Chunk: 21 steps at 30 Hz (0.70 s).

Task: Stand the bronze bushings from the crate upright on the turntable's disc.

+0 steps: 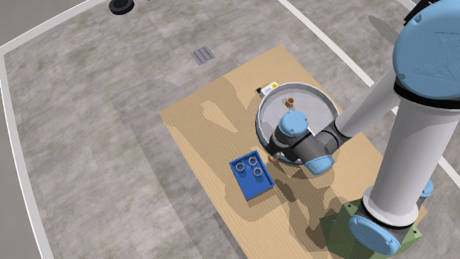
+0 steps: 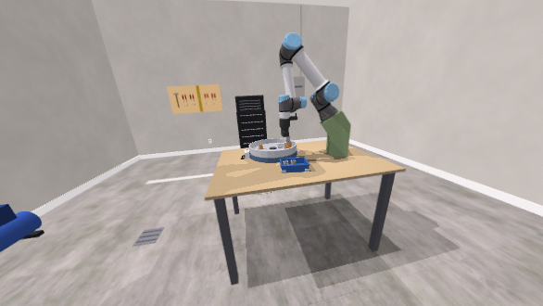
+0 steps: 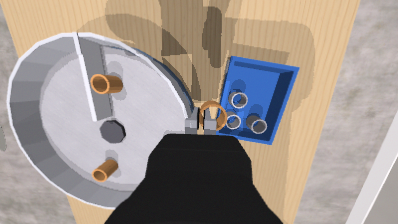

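An orange-bronze cylindrical bushing [image 1: 270, 159] [image 3: 220, 116] is grasped by its wall in the black two-finger gripper [image 3: 201, 114] above the round grey turntable's [image 1: 336, 103] [image 2: 273, 157] [image 3: 15, 65] rim, on the side nearest the blue rectangular crate [image 1: 253, 186] [image 2: 301, 168] [image 3: 261, 82] of three steel bushings [image 1: 257, 172] [image 3: 239, 100].

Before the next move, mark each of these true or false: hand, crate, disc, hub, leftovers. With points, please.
1. The hand [image 1: 274, 155] [image 2: 287, 139] [image 3: 201, 114] is shut on a bronze bushing [image 1: 272, 161] [image 3: 212, 103]. True.
2. The blue crate [image 1: 251, 188] [image 2: 298, 168] [image 3: 260, 85] holds four steel bushings. False: three.
3. Two bronze bushings stand on the turntable's disc [image 1: 275, 111] [image 3: 70, 115]. True.
4. One bronze bushing sits on the hub [image 2: 272, 148] [image 3: 113, 131]. False: both placed ones stand off it.
5. A bronze bushing remains in the crate. False: only steel ones lie inside.
6. The held bushing is outside the turntable's rim. True.
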Motion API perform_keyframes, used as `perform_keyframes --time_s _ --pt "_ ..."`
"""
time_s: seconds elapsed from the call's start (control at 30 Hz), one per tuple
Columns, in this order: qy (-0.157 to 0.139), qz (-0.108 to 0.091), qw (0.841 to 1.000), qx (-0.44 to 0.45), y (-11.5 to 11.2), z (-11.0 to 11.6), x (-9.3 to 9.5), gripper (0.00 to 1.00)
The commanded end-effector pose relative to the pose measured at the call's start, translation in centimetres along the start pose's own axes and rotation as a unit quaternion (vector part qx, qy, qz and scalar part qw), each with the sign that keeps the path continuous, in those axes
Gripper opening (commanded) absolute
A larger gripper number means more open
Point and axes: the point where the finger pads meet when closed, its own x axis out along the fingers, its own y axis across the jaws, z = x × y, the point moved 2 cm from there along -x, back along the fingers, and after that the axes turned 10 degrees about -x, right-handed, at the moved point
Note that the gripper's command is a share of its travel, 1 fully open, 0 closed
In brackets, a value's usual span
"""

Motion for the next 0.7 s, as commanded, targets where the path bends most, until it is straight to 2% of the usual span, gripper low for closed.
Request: perform_keyframes --time_s 0.0,0.1,0.17,0.67 --pt "-0.001 0.004 1.0 -0.003 -2.6 -0.6 0.0 0.0" --pt "-0.001 0.004 1.0 -0.003 -3.8 -0.9 0.0 0.0" --pt "-0.001 0.004 1.0 -0.003 -3.8 -0.9 0.0 0.0" --pt "0.0 0.004 1.0 -0.003 -9.8 -2.3 0.0 0.0"
